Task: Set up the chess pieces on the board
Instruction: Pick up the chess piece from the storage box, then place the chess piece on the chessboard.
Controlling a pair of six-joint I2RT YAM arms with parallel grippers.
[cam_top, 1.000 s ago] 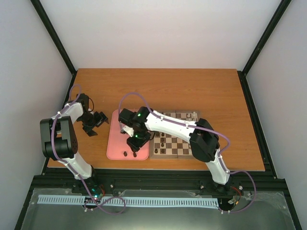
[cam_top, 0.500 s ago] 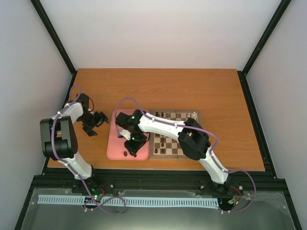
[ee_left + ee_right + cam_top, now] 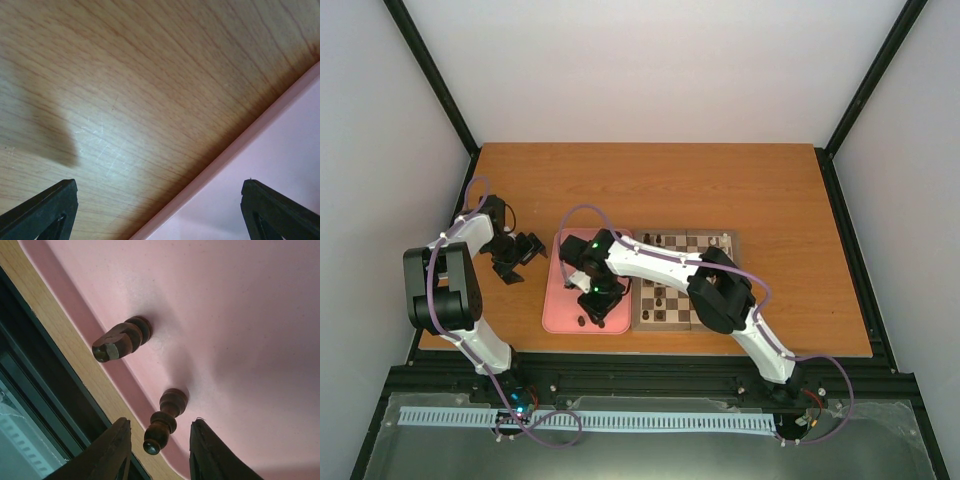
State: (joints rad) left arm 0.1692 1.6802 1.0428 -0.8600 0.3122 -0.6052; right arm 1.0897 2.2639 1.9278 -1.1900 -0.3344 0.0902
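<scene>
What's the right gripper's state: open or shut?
Open: right gripper straddles a dark chess piece on the pink tray, gaps showing both sides.

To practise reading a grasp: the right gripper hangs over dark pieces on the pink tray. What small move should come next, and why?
Probably lower the right gripper and shut it on the nearer chess piece. Its fingers are open with that piece lined up in the gap, on the pink tray near its edge; the second piece sits outside the gap.
</scene>
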